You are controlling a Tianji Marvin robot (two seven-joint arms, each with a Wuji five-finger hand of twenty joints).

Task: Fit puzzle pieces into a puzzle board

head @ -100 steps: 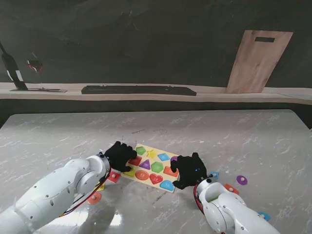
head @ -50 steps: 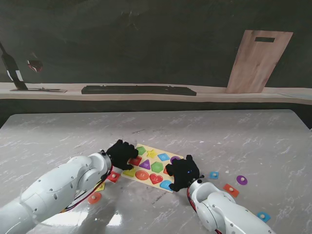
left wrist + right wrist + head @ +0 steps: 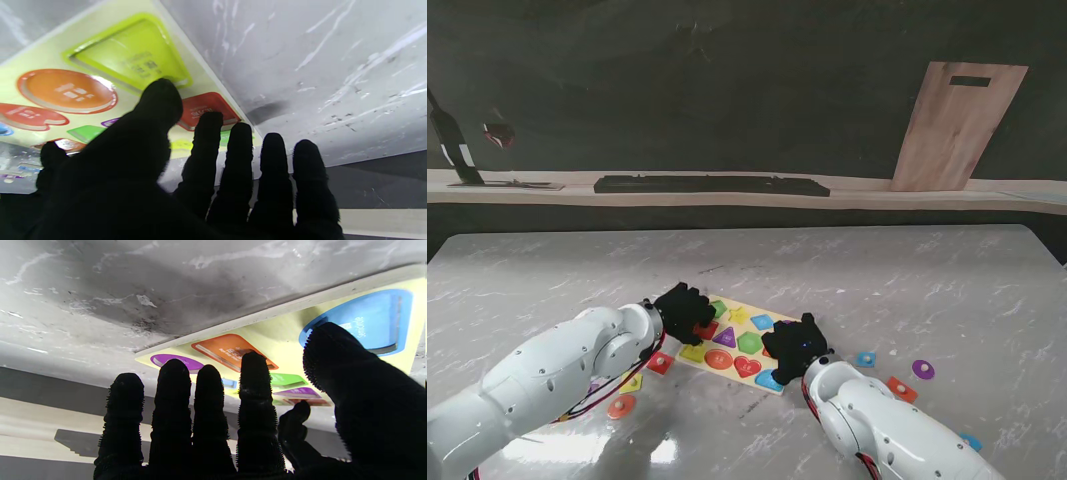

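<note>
Resting flat with fingers apart, left hand and right hand are flanking the stiff, thin puzzle board at lower centre; loose pieces, light and slippery-looking, are probably best pinched by their knobs.

Puzzle board hemmed at both ends: left hand over its left edge, right hand over its right. Loose pieces scatter the tabletop right of the board, more near the left forearm. Far half of tabletop bare marble, open passage.
</note>
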